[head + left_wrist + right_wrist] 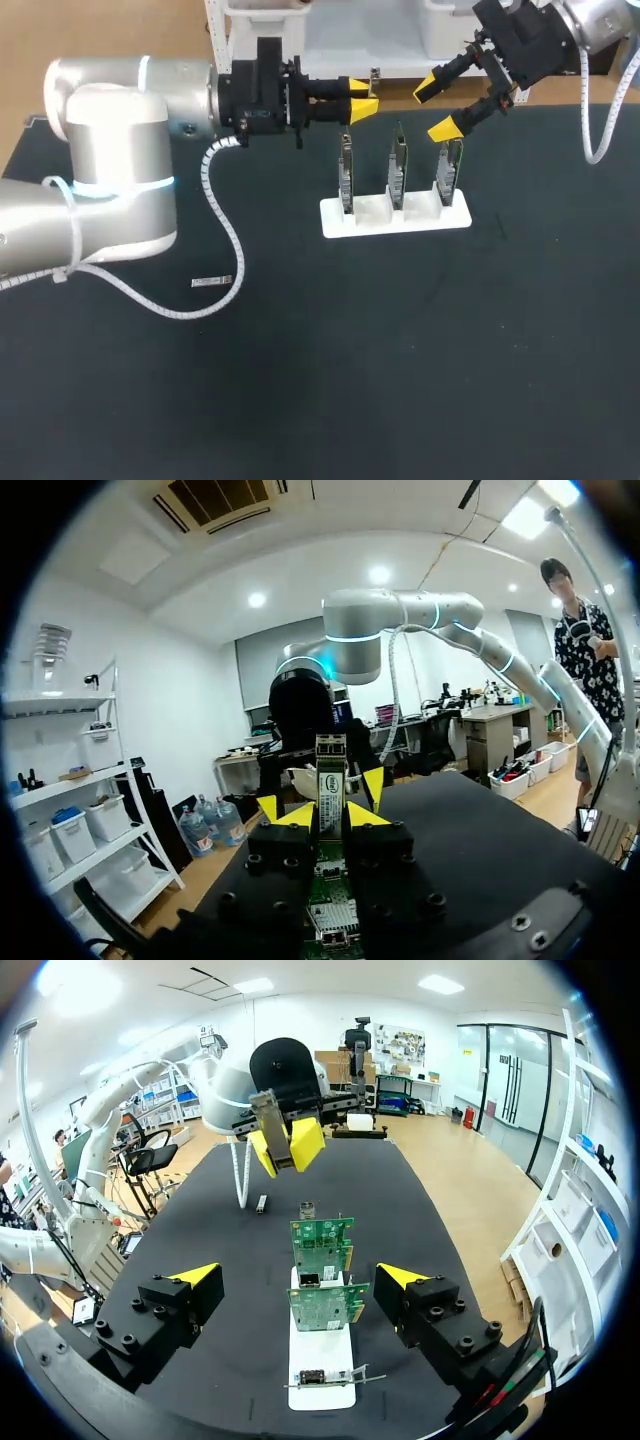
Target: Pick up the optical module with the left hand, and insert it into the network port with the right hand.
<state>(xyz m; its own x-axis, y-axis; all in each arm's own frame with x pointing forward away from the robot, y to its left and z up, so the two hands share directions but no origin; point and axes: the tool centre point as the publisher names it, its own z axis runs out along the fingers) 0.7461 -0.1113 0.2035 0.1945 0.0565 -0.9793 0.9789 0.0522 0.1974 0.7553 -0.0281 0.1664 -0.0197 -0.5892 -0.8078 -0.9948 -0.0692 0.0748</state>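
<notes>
My left gripper (362,98) hangs above the left end of the card stand, shut on a small metal optical module (375,78). In the left wrist view the module (330,775) stands upright between the yellow tips of that gripper (322,806). My right gripper (435,108) is open above the right-hand card, holding nothing. In the right wrist view the open right gripper (300,1276) looks down on the green network cards (322,1305). Beyond them is the left gripper (287,1146) with the module (269,1115).
A white stand (372,217) holds three upright network cards (399,165) in a row at the table's back middle. A second small module (212,283) lies flat on the dark mat to the left, near the left arm's white cable (228,230).
</notes>
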